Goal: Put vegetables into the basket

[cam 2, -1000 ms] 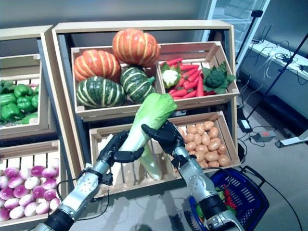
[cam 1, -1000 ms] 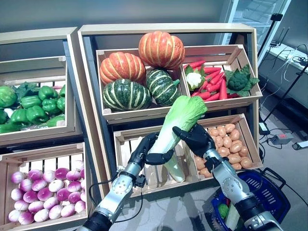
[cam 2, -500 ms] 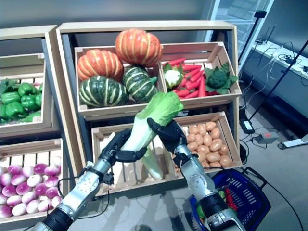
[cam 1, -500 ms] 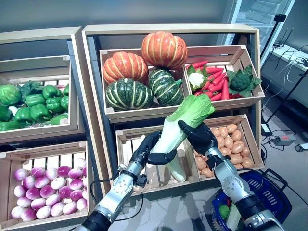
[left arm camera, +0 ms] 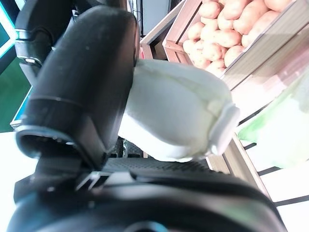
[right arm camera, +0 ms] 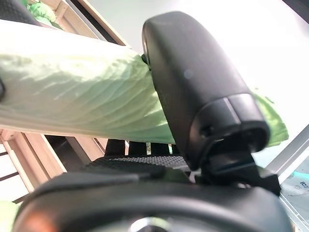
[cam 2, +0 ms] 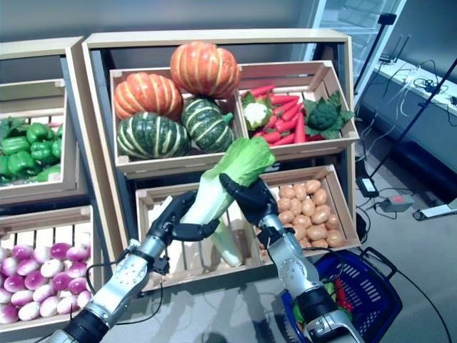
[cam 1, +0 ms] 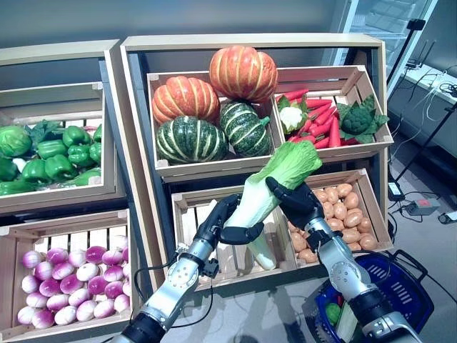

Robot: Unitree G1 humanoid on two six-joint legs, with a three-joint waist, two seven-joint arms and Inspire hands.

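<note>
Both hands hold one long napa cabbage (cam 1: 265, 187) in the air in front of the stand's lower middle crate. Its white stalk points down left and its green leaves up right. My left hand (cam 1: 223, 223) is curled round the stalk end, which shows white against the thumb in the left wrist view (left arm camera: 178, 116). My right hand (cam 1: 293, 202) is curled round the leafy upper part, seen pale green in the right wrist view (right arm camera: 82, 92). The blue basket (cam 1: 400, 286) stands on the floor at the lower right, below my right arm, with green and red vegetables inside.
A wooden stand (cam 1: 250, 43) with crates of vegetables fills the background, with a second stand (cam 1: 57, 53) to the left. A second pale cabbage (cam 1: 263, 250) lies in the lower middle crate. Cables and a power strip (cam 1: 418, 207) lie on the floor at the right.
The view has shifted slightly. Both hands with the cabbage have edged a little to the right and up; my right hand has closed, and my left grip is unchanged.
</note>
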